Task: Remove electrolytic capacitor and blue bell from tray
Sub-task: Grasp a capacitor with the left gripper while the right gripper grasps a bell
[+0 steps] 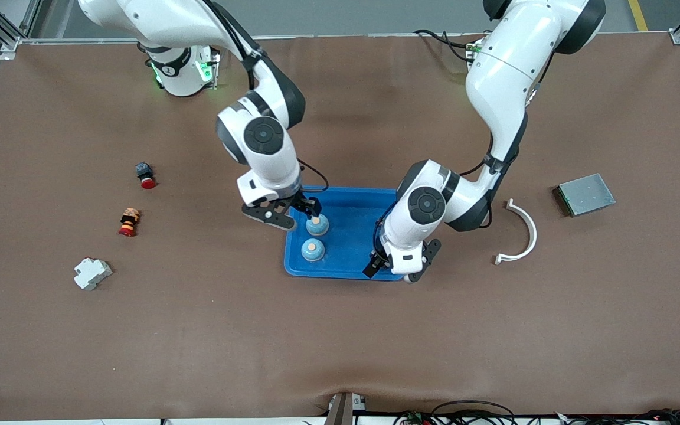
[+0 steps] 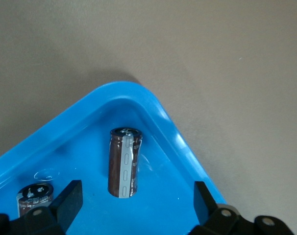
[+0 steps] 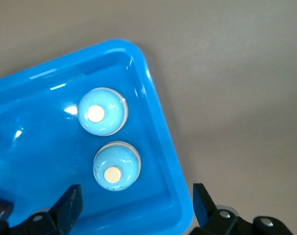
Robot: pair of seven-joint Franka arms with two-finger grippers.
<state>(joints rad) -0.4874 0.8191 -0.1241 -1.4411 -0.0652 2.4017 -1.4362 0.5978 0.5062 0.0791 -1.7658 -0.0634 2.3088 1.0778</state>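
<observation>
A blue tray (image 1: 355, 208) lies mid-table. Two light-blue bells (image 1: 317, 224) (image 1: 313, 249) stand in it at the right arm's end; in the right wrist view they show as one bell (image 3: 102, 111) and its neighbour (image 3: 116, 165). My right gripper (image 1: 290, 212) (image 3: 136, 208) hovers open over that end of the tray (image 3: 36, 93), holding nothing. A brown capacitor (image 2: 124, 161) with a grey stripe sits in a tray corner (image 2: 153, 105), a second capacitor (image 2: 35, 196) beside it. My left gripper (image 1: 399, 265) (image 2: 137, 205) hangs open and empty over them and hides them in the front view.
Toward the right arm's end lie a red-capped button (image 1: 145, 175), a striped red part (image 1: 129, 222) and a white block (image 1: 92, 273). Toward the left arm's end lie a white curved strip (image 1: 520, 233) and a grey metal box (image 1: 585, 194).
</observation>
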